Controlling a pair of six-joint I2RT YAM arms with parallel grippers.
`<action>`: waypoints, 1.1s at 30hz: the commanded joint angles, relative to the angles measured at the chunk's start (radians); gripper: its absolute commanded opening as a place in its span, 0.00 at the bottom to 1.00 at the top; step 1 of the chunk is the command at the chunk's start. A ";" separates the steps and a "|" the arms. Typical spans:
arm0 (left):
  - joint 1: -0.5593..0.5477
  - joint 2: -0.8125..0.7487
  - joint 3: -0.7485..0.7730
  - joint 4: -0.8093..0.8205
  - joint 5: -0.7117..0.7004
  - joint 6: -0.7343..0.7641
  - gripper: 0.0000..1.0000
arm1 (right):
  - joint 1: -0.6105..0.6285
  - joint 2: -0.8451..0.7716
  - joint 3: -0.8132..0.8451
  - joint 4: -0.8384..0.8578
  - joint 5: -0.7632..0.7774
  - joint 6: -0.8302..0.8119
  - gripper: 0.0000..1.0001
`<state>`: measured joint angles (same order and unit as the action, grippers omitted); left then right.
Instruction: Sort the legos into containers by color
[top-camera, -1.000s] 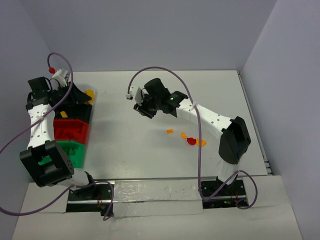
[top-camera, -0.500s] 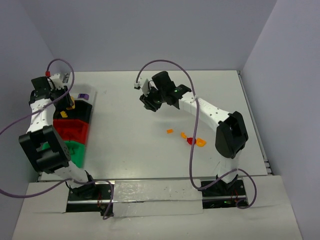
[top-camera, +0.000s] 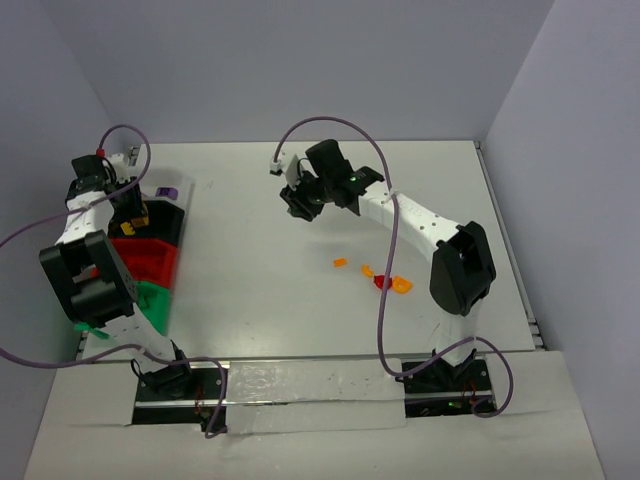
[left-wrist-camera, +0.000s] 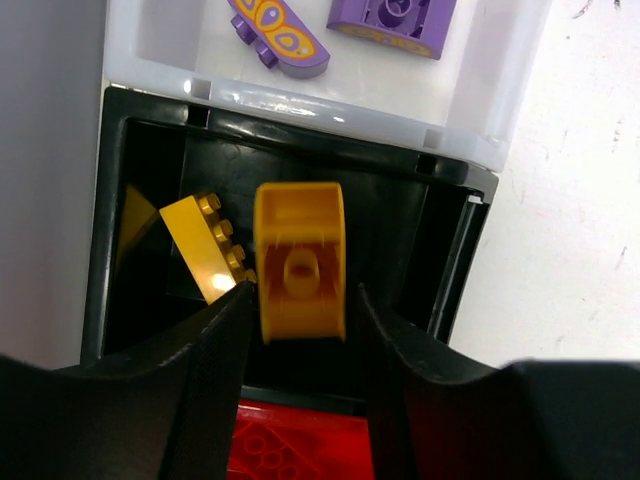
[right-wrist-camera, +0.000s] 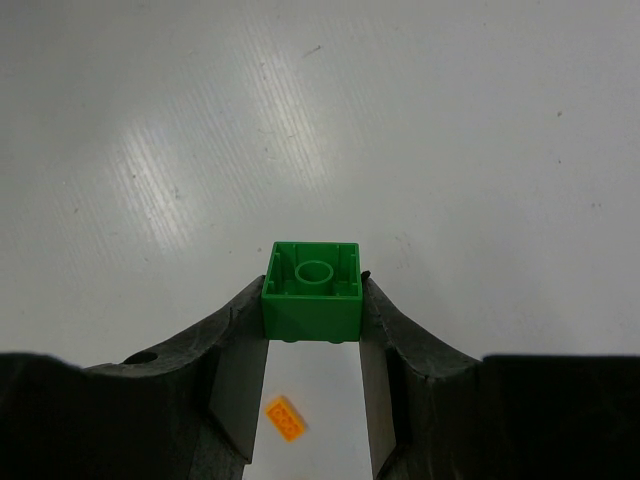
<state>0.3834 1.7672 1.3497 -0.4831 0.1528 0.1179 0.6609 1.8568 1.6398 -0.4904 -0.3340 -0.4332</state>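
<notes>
Currently the left gripper (left-wrist-camera: 302, 295) hangs over the black bin (left-wrist-camera: 330, 140), at the far left of the overhead view. In the left wrist view a yellow lego piece (left-wrist-camera: 300, 262), its hollow underside toward the camera, sits between the fingertips. A thin dark gap shows along its right edge and its outline is slightly blurred, so I cannot tell whether the claw is grasping it or has let go. Inside the black bin, left of that piece, lies a yellow brick (left-wrist-camera: 205, 245), studs facing right, with its yellow reflection in the shiny left wall. Along the top of that view the clear bin (left-wrist-camera: 480, 90) touches the black one and holds two purple pieces (left-wrist-camera: 278, 30). Along the bottom edge is the red bin (left-wrist-camera: 300, 440). In the overhead view the green bin (top-camera: 155, 303) ends the row, nearest the arm bases.

The right gripper (right-wrist-camera: 312, 300) is clenched on a green brick (right-wrist-camera: 312, 290), one finger pressed to each side and its open underside facing the camera. It is held above the bare white table (right-wrist-camera: 450, 130), upper middle of the overhead frame and well apart from the bins. A flat orange piece (right-wrist-camera: 285, 418) lies on the table low in the right wrist view. In the overhead view, three orange pieces (top-camera: 340, 263) and a red piece (top-camera: 382, 283) lie loose right of centre.
</notes>
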 joint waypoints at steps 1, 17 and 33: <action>0.003 -0.022 0.069 0.002 0.029 0.012 0.56 | -0.007 0.000 0.066 0.027 -0.022 0.030 0.00; -0.105 -0.351 0.009 -0.080 0.727 -0.109 0.73 | -0.001 -0.017 0.186 0.048 -0.243 0.370 0.00; -0.322 -0.741 -0.283 0.066 0.915 -0.053 0.75 | -0.020 -0.023 -0.037 0.696 -0.736 1.299 0.00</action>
<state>0.0833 1.1370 1.0760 -0.5068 1.0154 -0.0814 0.6560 1.8568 1.7117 -0.1646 -0.9219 0.4295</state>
